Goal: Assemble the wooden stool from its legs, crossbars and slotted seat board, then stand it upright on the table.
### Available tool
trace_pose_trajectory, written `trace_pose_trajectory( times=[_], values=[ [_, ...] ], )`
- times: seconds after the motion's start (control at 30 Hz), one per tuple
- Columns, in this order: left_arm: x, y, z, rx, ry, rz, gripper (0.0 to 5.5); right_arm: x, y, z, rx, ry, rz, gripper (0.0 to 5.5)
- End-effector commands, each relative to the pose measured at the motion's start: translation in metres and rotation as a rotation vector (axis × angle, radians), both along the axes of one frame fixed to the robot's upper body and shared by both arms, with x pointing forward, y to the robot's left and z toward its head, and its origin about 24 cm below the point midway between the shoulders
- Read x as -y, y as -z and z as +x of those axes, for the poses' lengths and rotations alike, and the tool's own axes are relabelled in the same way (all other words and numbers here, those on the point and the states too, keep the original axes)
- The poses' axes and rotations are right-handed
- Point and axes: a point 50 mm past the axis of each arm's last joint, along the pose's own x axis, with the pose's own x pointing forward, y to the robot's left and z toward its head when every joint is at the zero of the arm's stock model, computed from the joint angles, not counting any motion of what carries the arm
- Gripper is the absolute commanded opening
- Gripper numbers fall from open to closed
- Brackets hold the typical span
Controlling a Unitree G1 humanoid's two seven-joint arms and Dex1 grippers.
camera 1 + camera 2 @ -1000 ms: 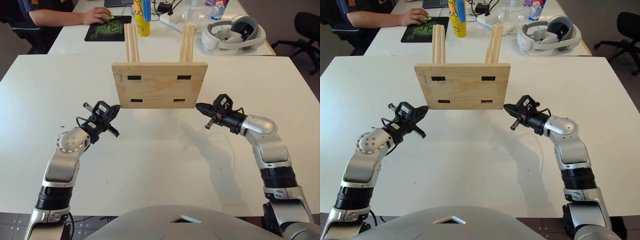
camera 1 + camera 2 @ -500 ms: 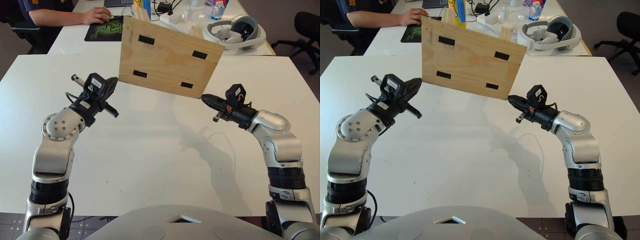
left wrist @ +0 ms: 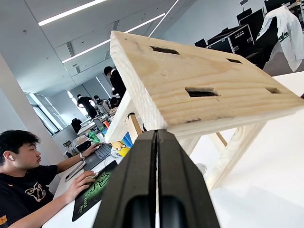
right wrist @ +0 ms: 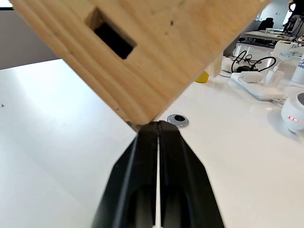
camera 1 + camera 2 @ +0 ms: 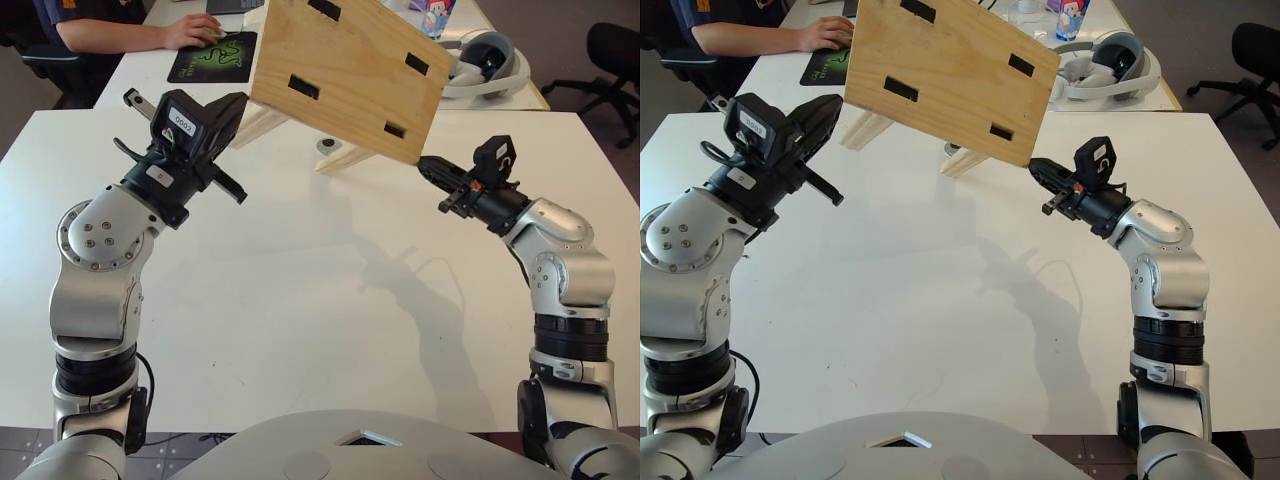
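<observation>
Presently the left gripper [image 5: 238, 102] and right gripper [image 5: 424, 164], both closed and empty, are pressing the tilted seat board [image 5: 350, 70]. 2 legs [image 5: 345, 158] are touching the table [image 5: 320, 300].

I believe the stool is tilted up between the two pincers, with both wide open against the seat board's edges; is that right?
Not quite: the pincers are shut, not open. The wrist views show the left pincer and the right pincer each closed tight. So the stool is tilted up between the two pincers, both shut against the edges of the seat board.
</observation>
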Motion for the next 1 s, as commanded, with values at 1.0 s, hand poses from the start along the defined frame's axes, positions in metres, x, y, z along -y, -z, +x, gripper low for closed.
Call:
trace_pose_trajectory(
  times=[1.0],
  values=[
    [0.009,0.027,-0.006,-0.169,0.160,0.041,0.02,0.008,-0.016,0.001,0.086,-0.200,-0.133,0.00]
  ],
)
